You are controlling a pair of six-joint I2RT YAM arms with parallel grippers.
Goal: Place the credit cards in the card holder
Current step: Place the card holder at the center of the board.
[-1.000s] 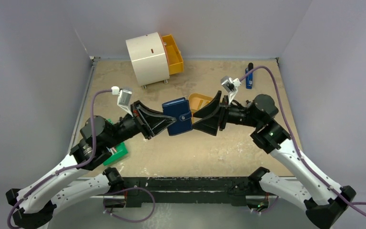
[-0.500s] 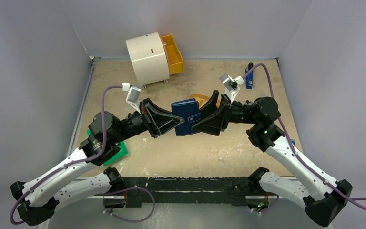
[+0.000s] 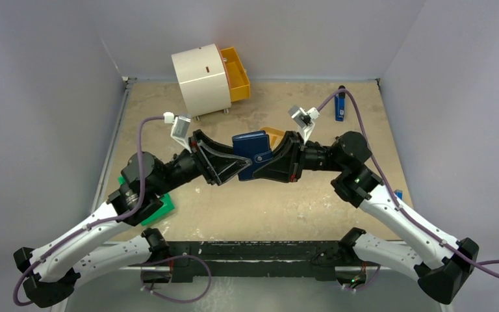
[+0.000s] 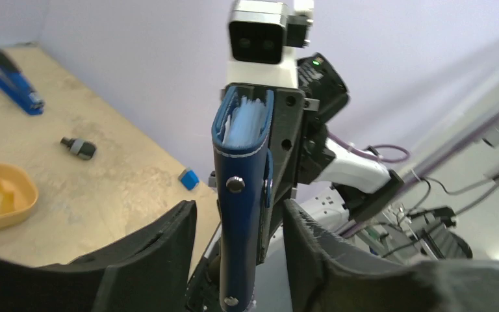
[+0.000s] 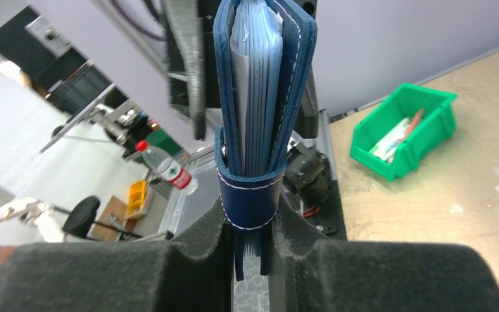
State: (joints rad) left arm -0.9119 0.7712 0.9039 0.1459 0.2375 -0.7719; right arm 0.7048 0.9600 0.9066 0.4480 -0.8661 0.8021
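Card holder point(image 3: 252, 146): dark navy-blue folding wallet, white stitching, snap tab fastened round edge, pale grey-blue pockets showing inside. Position: held clear of tan surface point(image 3: 266, 208), on edge, mid-workspace, between both arms. Right claw point(image 5: 250, 224): clamped on wallet's end, pads point(image 5: 198, 257) pressing both covers. Left claw point(image 4: 237, 208): spread wide, fingers either side of wallet, gap each side, no contact seen. Orange oval tray point(image 4: 31, 195): on surface, just beyond wallet. Green plastic bin point(image 5: 406, 130): on surface beside left arm.
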